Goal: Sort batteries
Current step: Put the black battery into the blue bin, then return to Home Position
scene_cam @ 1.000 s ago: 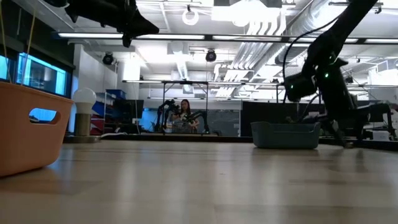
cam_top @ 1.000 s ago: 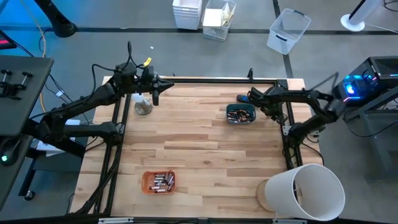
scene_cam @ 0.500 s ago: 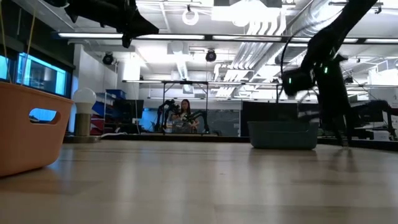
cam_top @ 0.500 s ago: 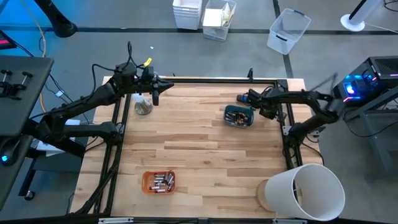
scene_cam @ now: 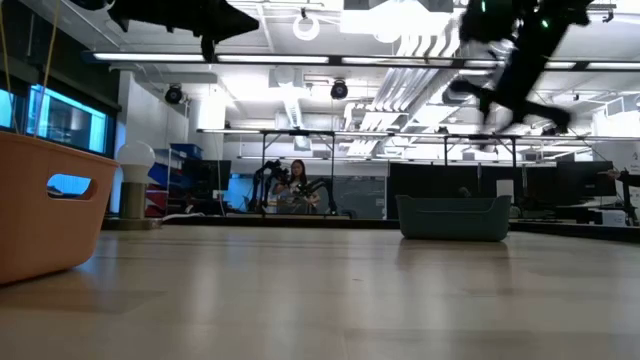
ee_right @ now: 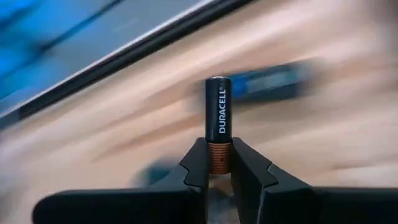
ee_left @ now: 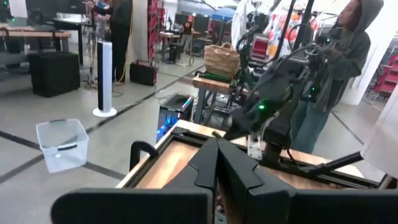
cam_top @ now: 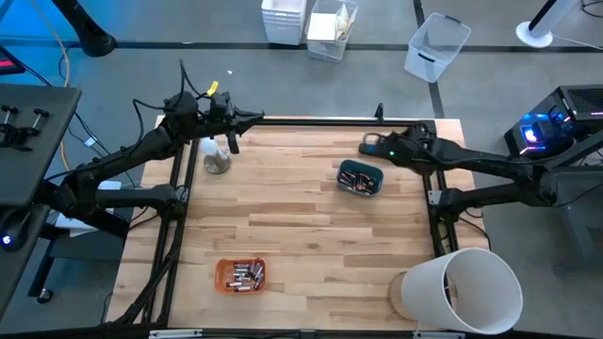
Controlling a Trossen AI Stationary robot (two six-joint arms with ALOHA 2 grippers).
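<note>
- Your right gripper (ee_right: 217,167) is clamped on one battery (ee_right: 217,121): its fingers (ee_right: 194,171) pinch the copper end, and the black body marked DURACELL stands out past the tips.
- From above, your right arm reaches in from the table's right edge, stretched low and long, with its gripper (cam_top: 369,144) near the back rail, just behind the teal tray (cam_top: 362,177).
- That teal tray holds more batteries; they sit just in front of the right gripper, towards you.
- A dark blue bar (ee_right: 273,82) lies on the wood beyond the held battery, blurred; you cannot read anything on it.
- Your left gripper (ee_left: 216,163) has its fingers pressed together with nothing between them. It waits raised at the back left corner (cam_top: 233,141), wrist pointing along the rail towards the right arm.
- A small silvery thing (cam_top: 217,161) sits on the table just below the left gripper; it is the stand of a lamp with a round white bulb.
- The orange tray (cam_top: 240,275), with its own batch of batteries, lies at the near edge, well apart from both grippers.
- In the low view the right arm (scene_cam: 510,60) is smeared high above the teal tray (scene_cam: 452,217), so its fingers and the battery are not readable there.
- The left arm (scene_cam: 190,18) is cut off by that view's top edge.
- A white bin (cam_top: 466,290) covers the near right corner of the table (cam_top: 301,235).
</note>
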